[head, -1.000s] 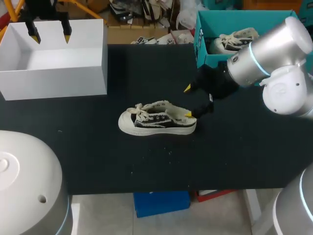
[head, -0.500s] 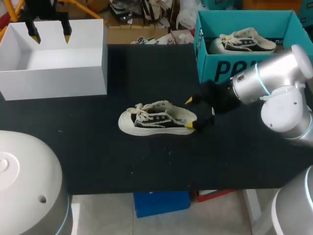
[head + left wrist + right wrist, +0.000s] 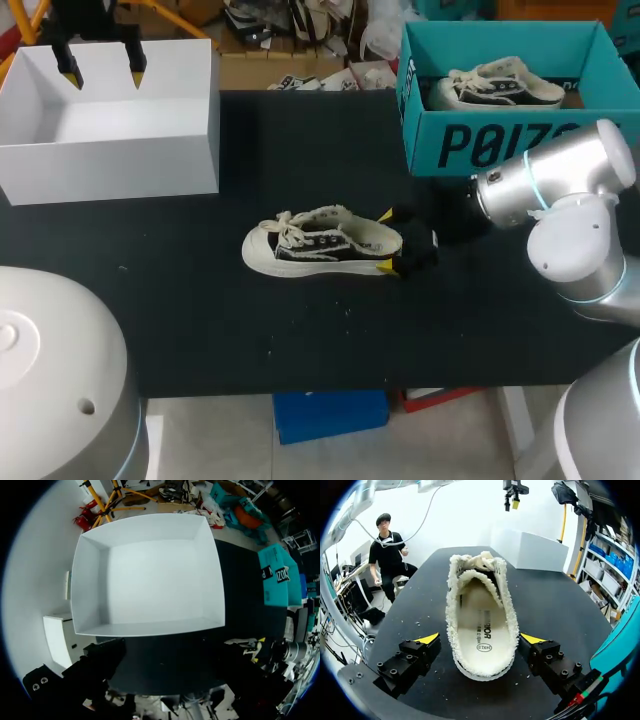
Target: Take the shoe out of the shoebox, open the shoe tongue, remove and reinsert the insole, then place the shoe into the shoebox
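Head view: a black-and-cream canvas low-top sneaker (image 3: pixel 320 248) lies on its sole near the middle of the black table (image 3: pixel 200 330), toe toward my left arm's side. My right gripper (image 3: pixel 384 240) sits at its heel, one yellow tip on each side, fingers apart. My left gripper (image 3: pixel 103 73) hangs over the white open-topped box (image 3: pixel 110 165) at the far left corner, its fingers also spread and holding nothing. A teal cardboard shoebox (image 3: pixel 500 145) at the far right carries large black lettering on its side and holds a second sneaker (image 3: pixel 495 88). Left wrist view: the white box (image 3: pixel 150 580) fills the scene below the wrist; this gripper's yellow tips do not show here. The teal shoebox (image 3: pixel 280 577) shows beyond it, with print on its side. Right wrist view: the sneaker's (image 3: pixel 481 595) heel lies between the right gripper's (image 3: pixel 481 639) open fingers, with bare table showing on each side. The cream insole (image 3: pixel 482 612) lies inside, bearing a small dark printed label near the heel.
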